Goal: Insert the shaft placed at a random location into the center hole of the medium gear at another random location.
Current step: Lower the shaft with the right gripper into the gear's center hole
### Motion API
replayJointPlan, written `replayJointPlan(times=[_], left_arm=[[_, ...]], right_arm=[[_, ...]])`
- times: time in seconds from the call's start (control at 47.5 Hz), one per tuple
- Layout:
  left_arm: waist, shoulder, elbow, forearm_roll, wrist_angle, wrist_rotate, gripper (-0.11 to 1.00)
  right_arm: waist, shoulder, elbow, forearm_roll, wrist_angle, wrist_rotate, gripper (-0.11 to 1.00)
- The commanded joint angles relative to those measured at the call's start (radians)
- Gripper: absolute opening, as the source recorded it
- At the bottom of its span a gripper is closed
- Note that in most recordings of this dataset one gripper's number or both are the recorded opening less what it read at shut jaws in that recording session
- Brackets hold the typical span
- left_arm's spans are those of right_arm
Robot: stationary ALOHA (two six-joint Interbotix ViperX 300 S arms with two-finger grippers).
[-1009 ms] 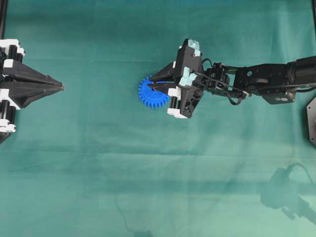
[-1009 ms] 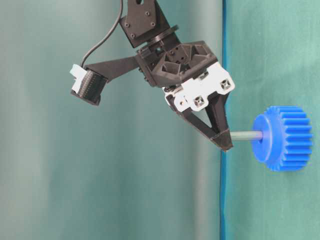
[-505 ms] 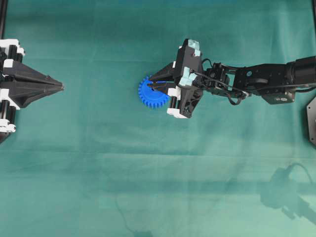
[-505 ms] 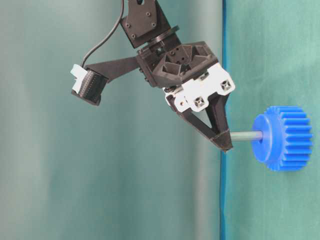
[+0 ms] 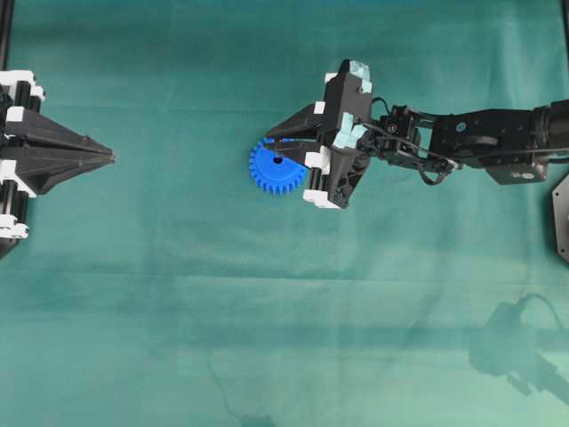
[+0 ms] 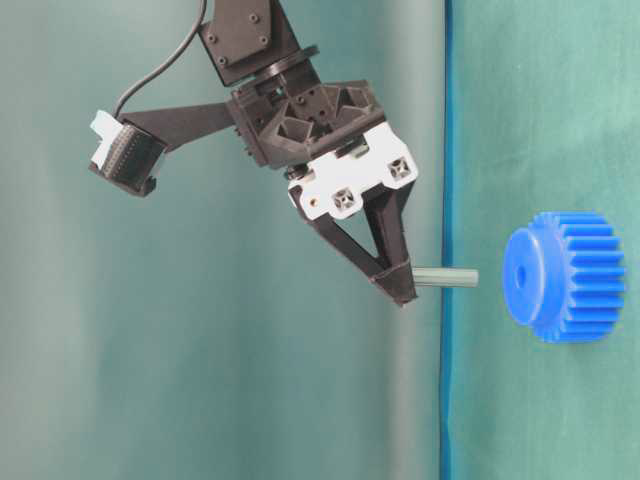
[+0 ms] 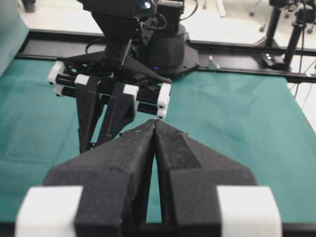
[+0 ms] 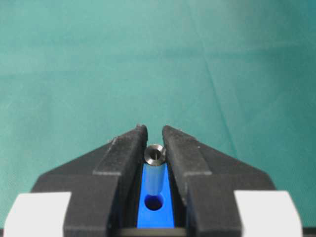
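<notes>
Resting at far left, left end effector point(image 5: 108, 157) pinched together, empty. Bright blue toothed plastic gear point(image 5: 275, 166) flat on green bench point(image 5: 178, 311); right end effector point(image 6: 402, 291) clamps small silvery metal shaft point(image 6: 446, 277) just above centre hole point(image 8: 154, 202). Risk: tilt or offset jams shaft on hub

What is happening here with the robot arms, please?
The right gripper holds the shaft and keeps it in line with the centre hole of the blue gear, which lies on the green cloth. A second ago the shaft was in the hole; now it is out, with a clear gap between its tip and the gear. The left gripper is shut and empty, far off at the left edge.
</notes>
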Motion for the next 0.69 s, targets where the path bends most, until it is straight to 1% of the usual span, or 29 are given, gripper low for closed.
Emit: replayJointPlan(times=[0.0, 0.252, 0.673], left_arm=[[0.000, 0.006, -0.009, -0.002, -0.003, -0.002, -0.01], [-0.003, 0.006, -0.009, -0.002, -0.003, -0.002, -0.01], [-0.005, 0.006, -0.009, -0.002, -0.003, -0.002, -0.01]], right_arm=[[0.003, -0.023, -0.009, -0.002, -0.008, -0.002, 0.24], [0.003, 0.020, -0.017, 0.003, -0.029, 0.000, 0.24], [0.003, 0.078, -0.018, 0.015, -0.032, 0.006, 0.24]])
